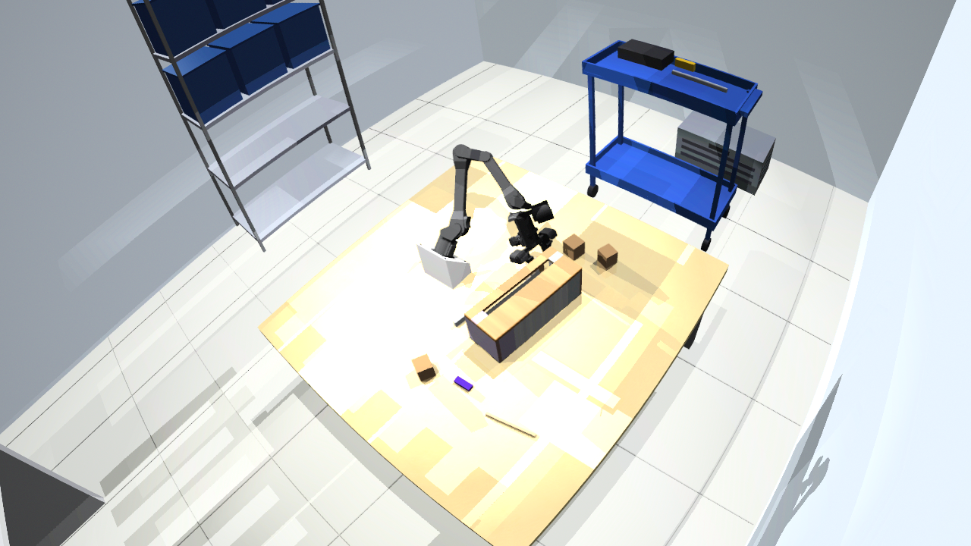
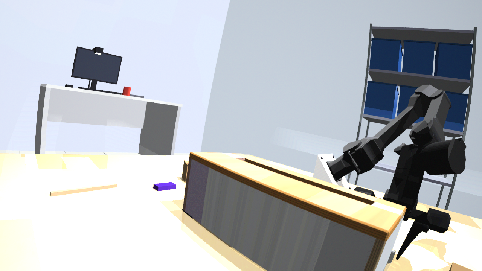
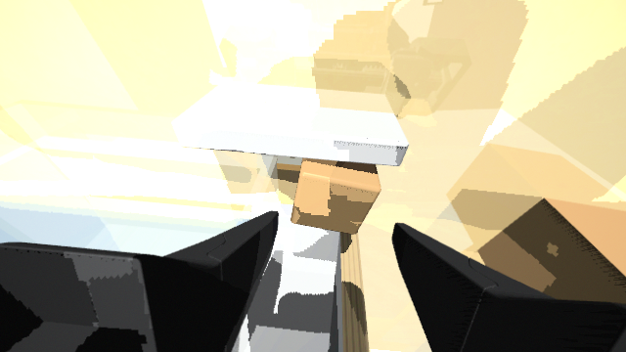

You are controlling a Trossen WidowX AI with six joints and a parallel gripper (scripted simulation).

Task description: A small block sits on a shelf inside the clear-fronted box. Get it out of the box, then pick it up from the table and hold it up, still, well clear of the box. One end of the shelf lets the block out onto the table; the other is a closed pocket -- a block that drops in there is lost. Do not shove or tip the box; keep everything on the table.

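A small tan block (image 3: 337, 196) shows in the wrist view, ahead of and between the fingertips, beside a white slab (image 3: 289, 122). It appears to be just outside the box end; neither the top nor the exterior view shows it clearly. The box (image 1: 536, 292) (image 2: 286, 188) stands upright, its wooden end edge (image 3: 354, 293) running between the fingers in the wrist view. My gripper (image 1: 539, 258) (image 3: 335, 225) is open, points down at the box end near the arm and holds nothing. In the exterior view one finger is hidden behind the box. The shelf inside is not clearly visible.
Two brown cubes (image 1: 573, 246) (image 1: 608, 256) stand beyond the same box end; one cube (image 3: 553, 244) is close to the right finger. Past the other end lie a third cube (image 1: 424, 367), a purple brick (image 1: 463, 383) (image 2: 165, 186) and a thin stick (image 1: 510, 425) (image 2: 84, 189).
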